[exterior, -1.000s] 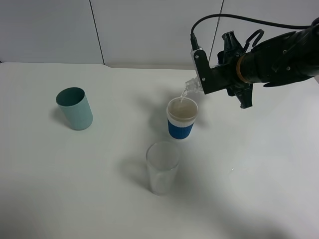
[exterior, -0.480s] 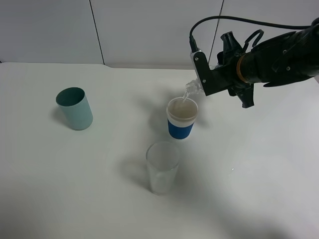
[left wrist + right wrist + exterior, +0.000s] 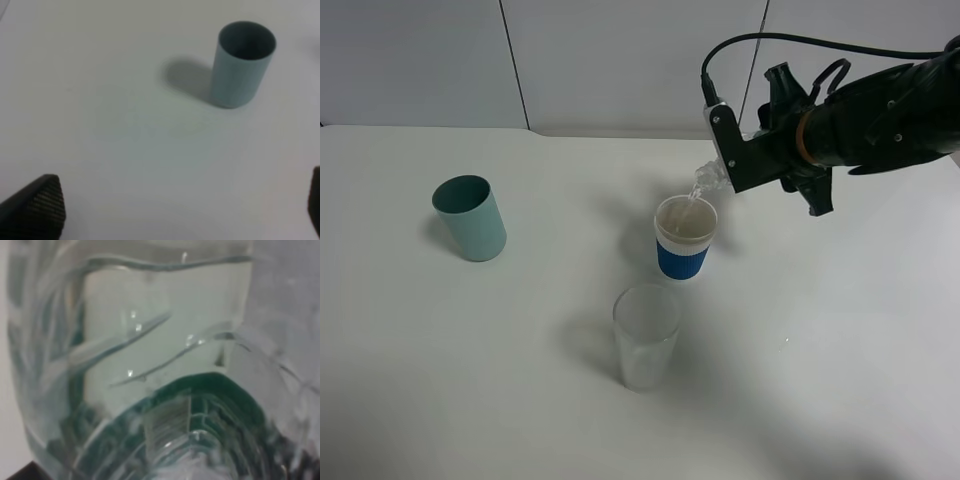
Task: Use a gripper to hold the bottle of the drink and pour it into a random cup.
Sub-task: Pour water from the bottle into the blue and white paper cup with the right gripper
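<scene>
My right gripper (image 3: 738, 150) is pressed together on the bottle of the drink (image 3: 707, 178), pinching it tipped with its neck down, just above the far rim of the cup (image 3: 684, 240). A thin clear stream (image 3: 691, 199) runs from the bottle's mouth into the cup's pale inside. The blue-and-white cup stands upright near the middle of the white surface (image 3: 840, 330). In my right wrist view the bottle (image 3: 160, 355) fills the frame, showing clear ribbed plastic with a dark green label. The gripper's own fingers are hidden there. An orange band (image 3: 802, 137) rings the arm behind the gripper, and a black cable (image 3: 790, 38) loops over it.

1 glass tumbler (image 3: 645, 337) stands upright just in front of the cup, apart from it. 1 teal cup (image 3: 470, 217) stands well apart on the left side. My left gripper (image 3: 175, 205) is spread wide and holds nothing. Its 2 fingertips show at opposite edges of the left wrist view, with the teal cup (image 3: 244, 64) beyond them.
</scene>
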`<state>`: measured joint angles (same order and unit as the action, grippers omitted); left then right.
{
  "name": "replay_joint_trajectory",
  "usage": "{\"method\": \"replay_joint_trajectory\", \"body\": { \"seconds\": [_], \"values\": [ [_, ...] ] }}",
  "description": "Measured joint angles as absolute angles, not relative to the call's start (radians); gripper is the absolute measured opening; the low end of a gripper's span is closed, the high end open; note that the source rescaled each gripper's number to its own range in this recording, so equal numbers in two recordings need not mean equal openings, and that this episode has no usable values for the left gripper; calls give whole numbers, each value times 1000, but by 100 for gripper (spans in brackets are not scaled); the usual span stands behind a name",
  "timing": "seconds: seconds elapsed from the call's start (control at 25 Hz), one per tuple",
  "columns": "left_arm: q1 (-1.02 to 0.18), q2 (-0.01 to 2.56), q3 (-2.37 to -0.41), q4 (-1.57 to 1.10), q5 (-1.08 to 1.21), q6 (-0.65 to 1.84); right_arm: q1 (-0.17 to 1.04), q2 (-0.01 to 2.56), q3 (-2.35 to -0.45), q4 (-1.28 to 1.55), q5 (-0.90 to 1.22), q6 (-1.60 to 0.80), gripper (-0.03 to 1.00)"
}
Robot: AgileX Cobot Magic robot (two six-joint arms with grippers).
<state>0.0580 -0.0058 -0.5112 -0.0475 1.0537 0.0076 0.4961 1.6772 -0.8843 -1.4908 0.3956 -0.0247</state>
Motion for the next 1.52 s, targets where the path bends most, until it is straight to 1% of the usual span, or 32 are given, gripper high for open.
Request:
{"method": "replay_joint_trajectory", "body": {
  "seconds": [1.24, 1.52],
  "values": [
    [58, -6, -511, -48, 1054, 7, 496, 1677, -887, -1492, 422, -72, 0],
    [58, -6, -511, -48, 1054, 7, 520, 1677, -894, -1499, 429, -73, 0]
  ]
}}
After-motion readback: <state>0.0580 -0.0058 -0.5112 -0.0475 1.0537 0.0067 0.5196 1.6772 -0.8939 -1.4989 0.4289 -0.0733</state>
